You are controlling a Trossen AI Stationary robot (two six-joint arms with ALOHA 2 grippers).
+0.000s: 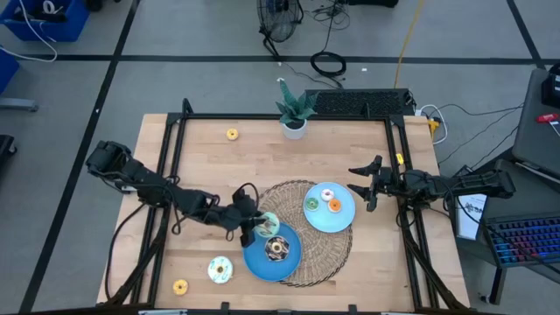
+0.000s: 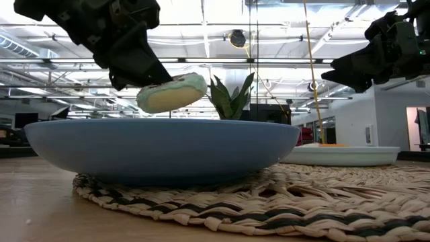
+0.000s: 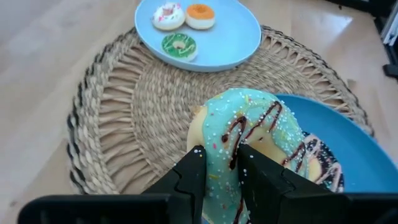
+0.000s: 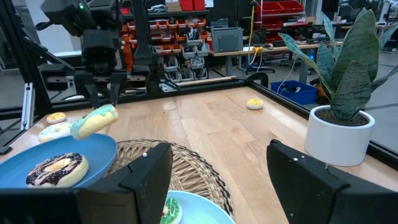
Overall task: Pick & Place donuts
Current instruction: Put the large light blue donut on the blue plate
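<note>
My left gripper (image 1: 255, 224) is shut on a teal-iced donut (image 3: 249, 134) with chocolate drizzle. It holds the donut just above the dark blue plate (image 1: 262, 264), where a chocolate donut (image 1: 276, 248) lies. The light blue plate (image 1: 343, 220) carries a white-pink donut (image 3: 168, 15), an orange donut (image 3: 199, 15) and a green donut (image 3: 179, 45). Both plates rest on a round woven mat (image 1: 325, 252). My right gripper (image 1: 366, 188) waits open at the table's right edge, beyond the light blue plate. My left gripper pinches the teal donut between its two fingers, on the part of the ring (image 3: 221, 163) nearest the gripper. The fingers (image 2: 138, 67) slant down from the table's left. The donut juts out past them, slightly tilted, lifted clear above the dark blue plate's rim (image 2: 161, 131).
A cream donut (image 1: 219, 269) and a yellow donut (image 1: 180, 286) lie loose on the wood at the near left. Another yellow donut (image 1: 232, 134) lies at the far left. A potted plant (image 1: 294, 114) stands at the far edge. Black frame rails run along the table's sides.
</note>
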